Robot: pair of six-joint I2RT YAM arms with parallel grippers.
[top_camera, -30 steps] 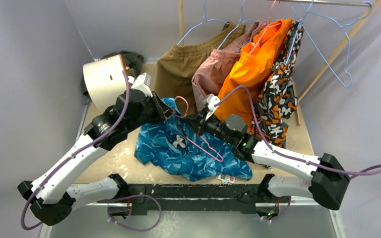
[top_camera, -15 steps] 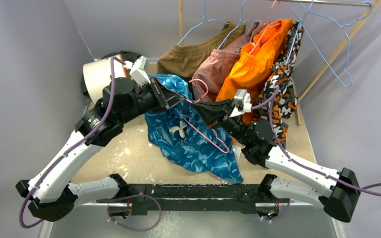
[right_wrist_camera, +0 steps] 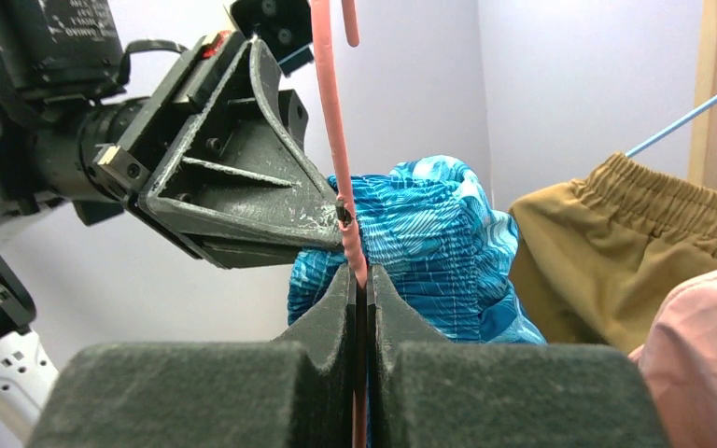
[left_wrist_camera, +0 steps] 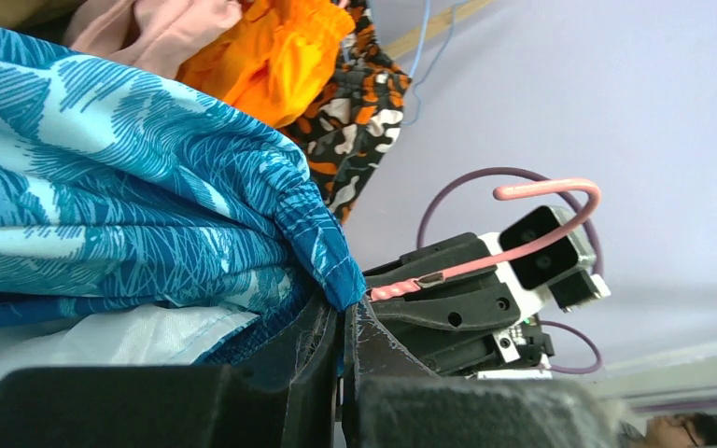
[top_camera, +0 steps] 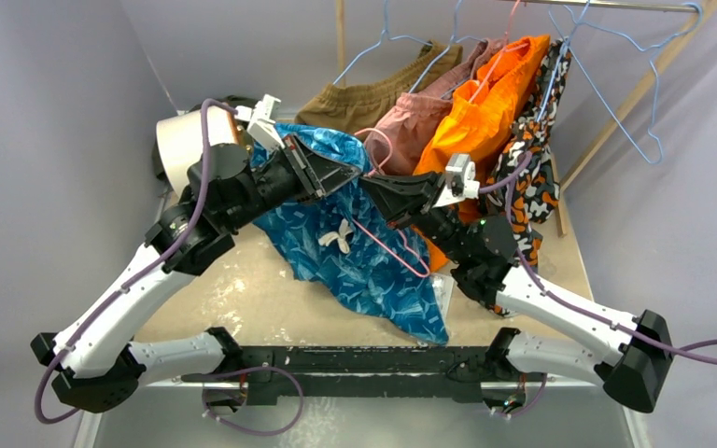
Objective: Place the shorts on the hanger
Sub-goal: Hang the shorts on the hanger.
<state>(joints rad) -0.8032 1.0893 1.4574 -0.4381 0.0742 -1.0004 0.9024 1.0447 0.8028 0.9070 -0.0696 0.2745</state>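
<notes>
We are looking at the overhead view, and the shorts (top_camera: pixel 359 257) fill the centre of the frame. The shiny blue-and-teal fabric has a feathery, wavy print. It hangs in loose folds from upper centre down to a pointed corner at lower centre, just above the tan worktop (top_camera: pixel 243 299). The white drawstring bow (top_camera: pixel 336 235) sits mid-cloth, small and knotted.

The left gripper (top_camera: pixel 357 174) is pinched tight on the shorts. In its wrist view a stitched hem corner is tucked between the dark, scuffed fingers (left_wrist_camera: pixel 308 345), with pale lining showing at lower left.

The right gripper (top_camera: pixel 375 192) is clamped on the hanger (right_wrist_camera: pixel 330 121), a thin pink-red wire. In the right wrist view it runs straight up the middle of the frame from between the closed fingers. The left wrist view shows its rounded hook curling at upper right, with a twisted neck below. Overhead, the two grippers meet almost nose to nose just above centre, and one straight length of the hanger lies diagonally across the blue cloth.

Along the top of the frame, brown shorts (top_camera: pixel 355 103) with a gathered waistband, a dusty pink pair (top_camera: pixel 401 131), crisp orange shorts (top_camera: pixel 481 121) and a black-orange-white patterned garment (top_camera: pixel 527 177) hang from wire hangers, the orange pair's pink-red and the others light blue. A white cylinder (top_camera: pixel 182 149) stands at upper left.
</notes>
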